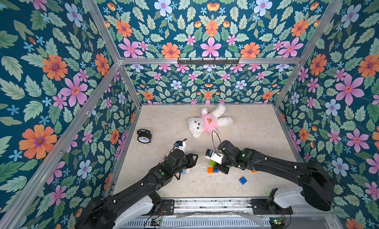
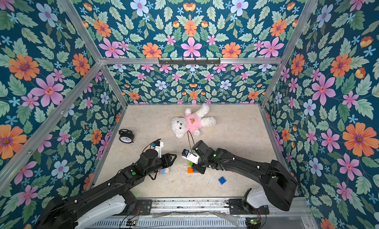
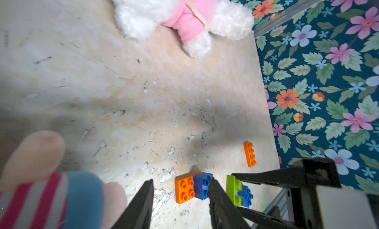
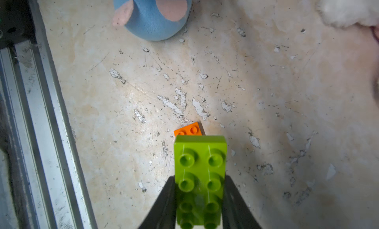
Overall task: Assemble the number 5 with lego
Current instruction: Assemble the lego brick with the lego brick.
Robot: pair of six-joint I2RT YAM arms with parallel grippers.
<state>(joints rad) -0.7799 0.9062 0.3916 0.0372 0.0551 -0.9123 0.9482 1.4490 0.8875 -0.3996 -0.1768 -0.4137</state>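
Observation:
My right gripper is shut on the long lime green lego brick, holding it studs up, just above the floor. Below its front end lies a long orange brick with a short blue brick on one half. My left gripper is open and empty, pointing at that pair from the left. A loose blue brick lies nearer the front. A second orange brick lies by the right arm. In the left wrist view, a blue brick shows just behind the green one.
A white teddy in a pink shirt lies at the back middle. A black alarm clock stands at the left. A small blue plush with pink stripes lies under my left wrist. A metal rail borders the front edge.

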